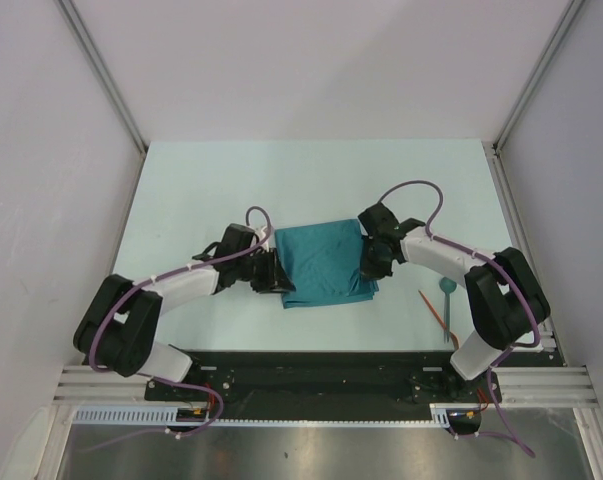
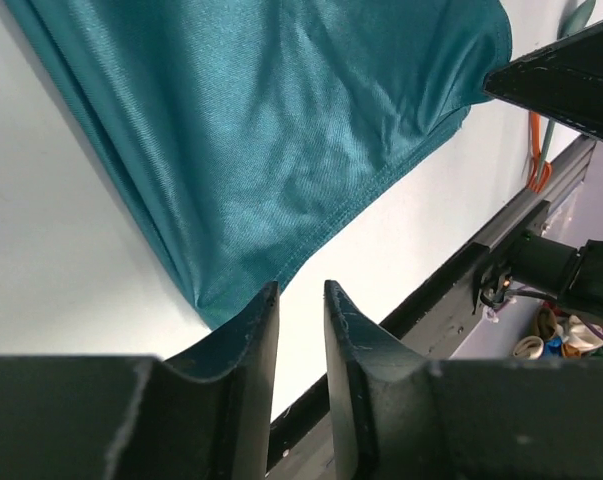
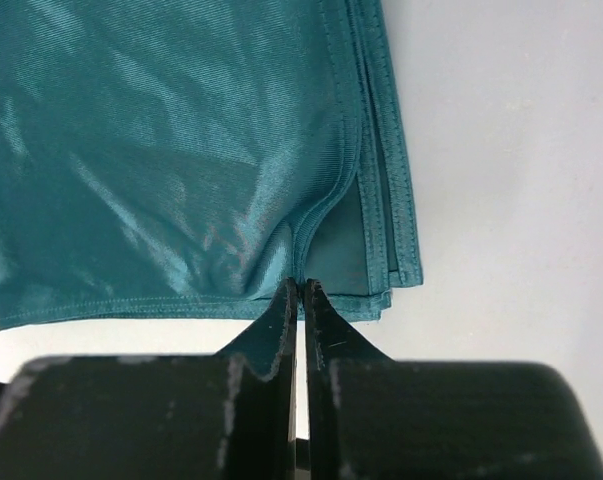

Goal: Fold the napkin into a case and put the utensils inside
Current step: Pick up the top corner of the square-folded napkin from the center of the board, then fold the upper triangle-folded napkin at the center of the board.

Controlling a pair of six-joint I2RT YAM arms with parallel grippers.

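The right gripper (image 3: 299,285) was pressed together, its two fingertips pinching the hemmed edge of the napkin (image 3: 161,150), and the cloth puckered into small creases that ran toward the tips. Beside that pinch several stacked layers of hem showed, lying flat on the table. The left gripper (image 2: 299,288) stood slightly spread, with a narrow gap between its fingers and bare table showing through the gap; the near left corner of the napkin (image 2: 261,120) lay just at the tip of one finger, but nothing sat between the two. From above, the napkin (image 1: 323,262) was folded into a rough rectangle of several layers near the middle of the table (image 1: 231,170), somewhat toward the near edge, with the left gripper (image 1: 271,272) at its left side and the right gripper (image 1: 371,258) at its right side. An orange-red utensil (image 1: 436,312) lay toward the near right corner of the table, apart from the napkin, and a green utensil (image 1: 449,300) with a round head lay just beside it, both close to the right arm (image 1: 501,300). A black rail (image 1: 311,365) ran along the near edge of the table
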